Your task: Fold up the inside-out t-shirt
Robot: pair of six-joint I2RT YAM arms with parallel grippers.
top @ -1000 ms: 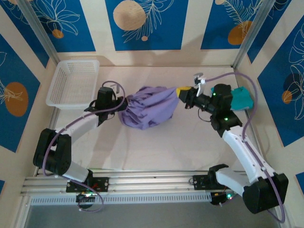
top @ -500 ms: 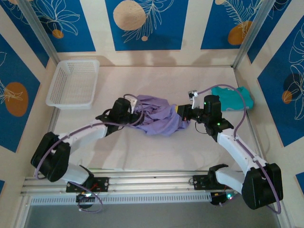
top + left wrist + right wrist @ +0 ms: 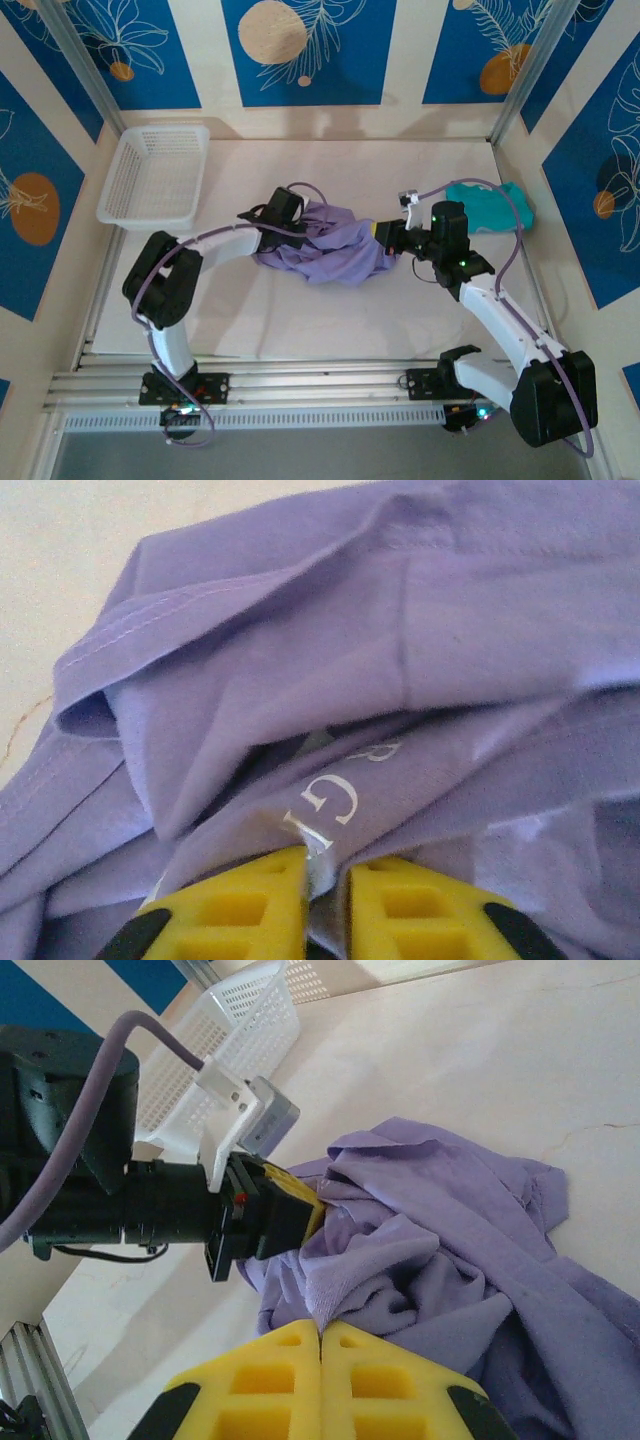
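Left gripper [image 3: 325, 868] pinching t-shirt [image 3: 420, 630], lettering [image 3: 335, 798] close-up

Shows plain lavender across the t-shirt [image 3: 325, 245], with paler stitching along a hem and silvery-white letters on an inner fold in the left wrist view. Pairs yellow with black on the left gripper [image 3: 325, 870] and the right gripper [image 3: 320, 1338], both at the t-shirt. Sets a white lattice basket [image 3: 155, 178] well left of the t-shirt and a teal-green garment [image 3: 490, 207] to its right. Spreads a cream table [image 3: 300, 320] beneath the t-shirt. Carries blue panels with white leaf outlines and tan and orange discs on the cream walls [image 3: 340, 60] beyond it.
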